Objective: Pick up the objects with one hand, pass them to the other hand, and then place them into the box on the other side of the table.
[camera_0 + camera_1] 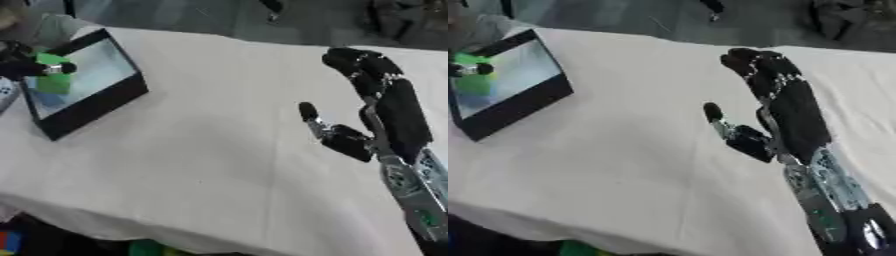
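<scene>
A black box with a pale inside stands tilted at the table's far left. Over its left part a green block stands upright. My left hand comes in from the left edge with a dark finger curled across the block's front; the remainder of that hand is cut off by the edge. My right hand lies open on the right side of the white table, fingers bent and curving to the left, thumb spread to the left. It holds nothing and is far from the box.
The table's front edge runs along the bottom, with coloured things showing below it. Dark floor and dark objects lie beyond the far edge.
</scene>
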You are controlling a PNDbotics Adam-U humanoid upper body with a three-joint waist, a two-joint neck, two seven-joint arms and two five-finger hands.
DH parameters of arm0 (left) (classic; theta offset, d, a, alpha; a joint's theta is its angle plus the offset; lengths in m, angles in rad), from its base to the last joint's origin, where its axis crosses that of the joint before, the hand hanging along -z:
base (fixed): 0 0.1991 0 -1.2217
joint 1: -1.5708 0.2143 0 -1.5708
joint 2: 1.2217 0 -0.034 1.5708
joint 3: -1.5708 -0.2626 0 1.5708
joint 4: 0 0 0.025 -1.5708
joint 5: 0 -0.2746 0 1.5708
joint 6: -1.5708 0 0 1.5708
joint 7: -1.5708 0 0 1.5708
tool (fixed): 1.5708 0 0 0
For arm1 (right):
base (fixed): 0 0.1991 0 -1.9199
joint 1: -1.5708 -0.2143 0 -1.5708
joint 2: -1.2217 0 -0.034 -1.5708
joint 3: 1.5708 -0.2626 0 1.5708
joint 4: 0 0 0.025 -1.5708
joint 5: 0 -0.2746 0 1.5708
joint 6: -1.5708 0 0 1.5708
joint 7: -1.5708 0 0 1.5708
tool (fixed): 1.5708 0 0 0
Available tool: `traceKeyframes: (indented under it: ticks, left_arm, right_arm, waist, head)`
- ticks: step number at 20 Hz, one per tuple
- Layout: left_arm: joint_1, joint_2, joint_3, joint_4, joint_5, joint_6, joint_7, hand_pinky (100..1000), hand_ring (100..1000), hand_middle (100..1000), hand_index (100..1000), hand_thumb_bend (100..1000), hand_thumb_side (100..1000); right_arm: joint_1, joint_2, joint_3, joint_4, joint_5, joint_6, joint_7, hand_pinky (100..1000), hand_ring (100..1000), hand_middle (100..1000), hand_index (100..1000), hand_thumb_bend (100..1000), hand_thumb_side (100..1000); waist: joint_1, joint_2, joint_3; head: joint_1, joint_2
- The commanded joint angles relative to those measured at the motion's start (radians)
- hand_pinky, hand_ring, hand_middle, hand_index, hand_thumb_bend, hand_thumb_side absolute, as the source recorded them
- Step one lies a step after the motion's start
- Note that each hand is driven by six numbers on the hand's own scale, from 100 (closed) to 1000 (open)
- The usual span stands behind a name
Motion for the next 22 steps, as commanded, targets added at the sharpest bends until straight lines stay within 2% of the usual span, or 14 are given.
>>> traceKeyframes:
  ticks: [1,3,5,6,8,9,10,12,13,14,17,19,22]
  left_arm:
    - [-0.039,0.041,-0.02,0.081,-0.059,0.053,0.058,870,837,886,949,929,589]
    - [-0.079,0.034,-0.018,0.134,-0.091,0.08,0.09,859,846,889,935,924,589]
    - [-0.117,0.03,-0.004,0.17,-0.123,0.069,0.122,849,857,885,919,901,582]
    - [-0.125,0.021,0.012,0.171,-0.175,0.051,0.174,843,860,880,909,891,574]
    - [-0.124,-0.037,0.082,0.163,-0.438,0.008,0.381,835,871,879,895,874,556]
    - [-0.123,-0.062,0.13,0.143,-0.587,-0.006,0.428,830,875,877,889,866,549]
    - [-0.122,-0.081,0.178,0.09,-0.695,-0.027,0.443,824,880,874,880,858,537]
    - [-0.096,-0.105,0.253,-0.068,-0.79,-0.066,0.433,821,906,873,865,814,524]
    - [-0.071,-0.116,0.281,-0.171,-0.79,-0.09,0.421,822,921,874,857,793,516]
    - [-0.042,-0.134,0.301,-0.286,-0.75,-0.127,0.413,814,946,876,845,731,517]
    - [0.058,-0.21,0.331,-0.58,-0.534,-0.267,0.408,800,965,875,833,666,545]
    - [0.11,-0.267,0.334,-0.717,-0.411,-0.356,0.395,794,972,876,829,645,560]
    - [0.155,-0.374,0.318,-0.845,-0.255,-0.479,0.364,783,980,880,833,595,601]
  right_arm:
    - [-0.012,0.0,-0.001,-0.007,-0.013,-0.009,0.005,756,706,756,851,295,256]
    - [-0.007,0.0,0.0,-0.005,-0.017,-0.012,0.01,755,705,756,851,289,259]
    - [-0.004,0.0,-0.001,-0.004,-0.02,-0.013,0.013,756,705,756,852,285,260]
    - [-0.003,0.001,-0.001,-0.004,-0.021,-0.013,0.014,755,704,756,853,279,263]
    - [0.001,0.004,-0.004,-0.002,-0.024,-0.012,0.016,755,705,757,854,271,267]
    - [0.003,0.006,-0.006,-0.001,-0.026,-0.012,0.017,755,706,759,855,270,267]
    - [0.006,0.01,-0.008,0.0,-0.027,-0.012,0.018,757,710,764,861,263,272]
    - [0.014,0.017,-0.017,0.001,-0.032,-0.012,0.024,761,727,785,877,233,291]
    - [0.021,0.021,-0.025,0.002,-0.038,-0.013,0.031,766,737,797,886,224,302]
    - [0.029,0.026,-0.036,0.003,-0.046,-0.014,0.044,776,761,829,907,193,337]
    - [0.054,0.044,-0.086,-0.004,-0.084,-0.01,0.091,782,796,876,933,151,389]
    - [0.07,0.057,-0.123,-0.01,-0.129,0.004,0.12,776,808,897,938,106,426]
    - [0.095,0.077,-0.177,-0.011,-0.24,0.043,0.142,757,807,902,932,100,497]
  waist:
    - [0.002,-0.023,-0.002]
    - [0.0,-0.026,-0.001]
    - [-0.002,-0.029,0.003]
    - [-0.003,-0.031,0.006]
    - [-0.008,-0.034,0.012]
    - [-0.011,-0.037,0.014]
    - [-0.014,-0.039,0.015]
    - [-0.02,-0.042,0.015]
    - [-0.022,-0.043,0.015]
    - [-0.025,-0.044,0.014]
    - [-0.035,-0.047,0.013]
    - [-0.042,-0.049,0.012]
    - [-0.049,-0.055,0.009]
  head:
    - [0.002,-0.015]
    - [-0.004,-0.016]
    - [-0.011,-0.014]
    - [-0.015,-0.012]
    - [-0.025,-0.01]
    - [-0.03,-0.008]
    - [-0.036,-0.005]
    - [-0.048,-0.001]
    - [-0.055,-0.001]
    - [-0.064,0.0]
    - [-0.097,0.0]
    - [-0.131,0.0]
    - [-0.19,0.0]
